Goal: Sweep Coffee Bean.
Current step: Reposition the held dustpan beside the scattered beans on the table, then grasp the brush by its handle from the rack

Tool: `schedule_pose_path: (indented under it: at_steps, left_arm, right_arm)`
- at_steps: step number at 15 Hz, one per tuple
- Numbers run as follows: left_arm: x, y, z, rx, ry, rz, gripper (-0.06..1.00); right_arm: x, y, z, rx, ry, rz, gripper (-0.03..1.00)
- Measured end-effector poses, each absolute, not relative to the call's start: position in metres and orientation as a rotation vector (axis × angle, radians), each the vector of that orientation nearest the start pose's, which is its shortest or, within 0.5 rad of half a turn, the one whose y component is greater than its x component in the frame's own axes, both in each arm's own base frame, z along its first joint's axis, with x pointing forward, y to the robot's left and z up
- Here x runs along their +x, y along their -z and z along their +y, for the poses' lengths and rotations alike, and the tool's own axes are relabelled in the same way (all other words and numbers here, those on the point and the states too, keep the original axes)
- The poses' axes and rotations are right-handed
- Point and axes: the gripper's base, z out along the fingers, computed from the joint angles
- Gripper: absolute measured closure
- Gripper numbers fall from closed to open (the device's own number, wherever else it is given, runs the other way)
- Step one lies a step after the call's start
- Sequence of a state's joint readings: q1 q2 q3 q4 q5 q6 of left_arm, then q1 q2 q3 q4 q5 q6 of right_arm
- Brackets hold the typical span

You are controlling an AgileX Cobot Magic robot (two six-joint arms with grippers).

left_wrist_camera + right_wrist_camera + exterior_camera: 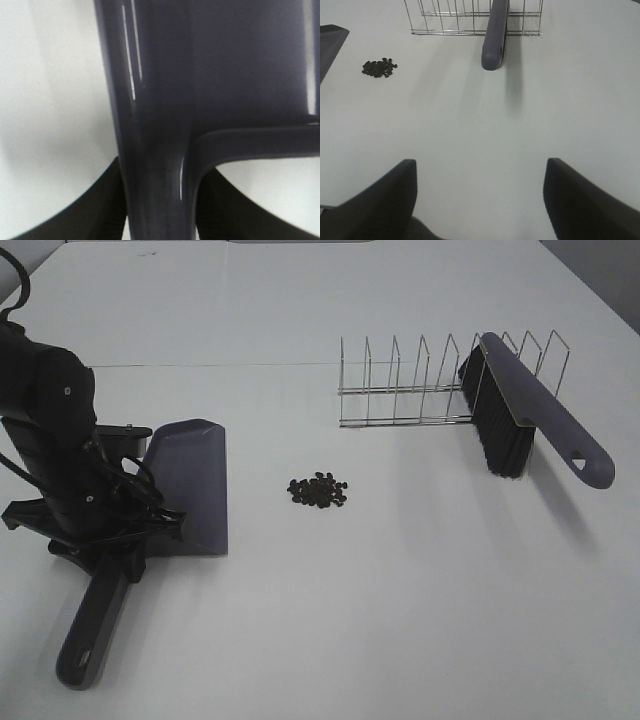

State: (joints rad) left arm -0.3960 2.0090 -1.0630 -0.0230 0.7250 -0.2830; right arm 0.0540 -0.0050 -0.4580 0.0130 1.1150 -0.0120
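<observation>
The coffee beans (318,490) lie in a small dark heap on the white table, and also show in the right wrist view (379,68). The grey-purple dustpan (190,485) lies left of the heap with its mouth toward the table's back and its handle (90,635) pointing to the table's front. My left gripper (110,558) is shut on the handle where it joins the pan (160,150), with a finger (100,215) on either side. The brush (545,415) leans in the wire rack, black bristles (497,430) down. My right gripper (480,200) is open and empty, well short of the brush handle (495,40).
A wire rack (410,390) stands at the back right, behind the beans, and holds the brush at its right end. It also shows in the right wrist view (445,20). The white table (400,620) has a seam line across its back.
</observation>
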Motion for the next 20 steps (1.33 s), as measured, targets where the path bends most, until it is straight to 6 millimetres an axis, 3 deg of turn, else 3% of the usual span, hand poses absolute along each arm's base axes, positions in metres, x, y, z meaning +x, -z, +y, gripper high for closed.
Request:
schedule_pose_path:
  at_steps: [8,10,12,17,20]
  left_arm:
    - [0.309,-0.099,-0.128,0.328,-0.038,3.124,0.60]
    - [0.304,-0.124,-0.124,0.337,-0.038,3.085,0.60]
    - [0.296,-0.137,-0.121,0.331,-0.024,3.058,0.60]
    - [0.275,-0.124,-0.124,0.349,-0.008,3.094,0.60]
    - [0.270,-0.122,-0.135,0.393,0.013,3.066,0.60]
  right_arm:
    - [-0.004,-0.261,0.001,-0.071,-0.040,2.135,0.34]
    - [-0.004,-0.261,0.001,-0.071,-0.040,2.135,0.34]
    - [-0.004,-0.261,0.001,-0.071,-0.040,2.135,0.34]
    - [-0.004,-0.261,0.001,-0.067,-0.040,2.135,0.34]
    - [0.014,-0.269,0.002,0.049,-0.092,2.278,0.20]
